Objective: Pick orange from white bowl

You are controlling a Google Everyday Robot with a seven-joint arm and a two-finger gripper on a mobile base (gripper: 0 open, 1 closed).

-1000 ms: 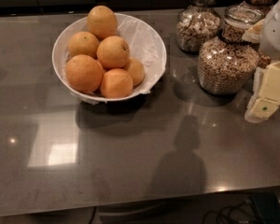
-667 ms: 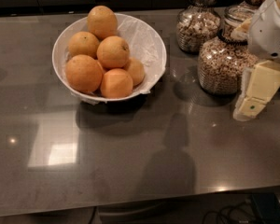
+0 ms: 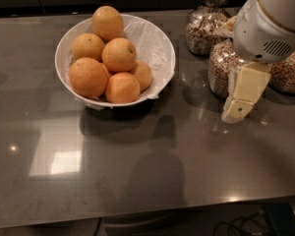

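Several yellow-orange oranges [image 3: 119,54] are piled in the white bowl [image 3: 158,42], which is lined with crinkled white paper and stands at the back left of the dark counter. One orange [image 3: 107,22] sits highest at the back, and a larger, deeper-orange one [image 3: 87,76] lies at the front left. My gripper [image 3: 238,107] hangs from its white wrist [image 3: 265,28] at the right, above the counter. It is well to the right of the bowl, apart from it, and holds nothing that I can see.
Glass jars of grain stand at the back right: one [image 3: 202,28] behind, one [image 3: 221,68] right behind my gripper, one [image 3: 290,73] at the edge. The counter's front edge [image 3: 147,215] runs below, with cables on the floor.
My arm has swung further into view from the right, and the gripper has moved left and slightly toward the bowl. The bowl and oranges have not moved.
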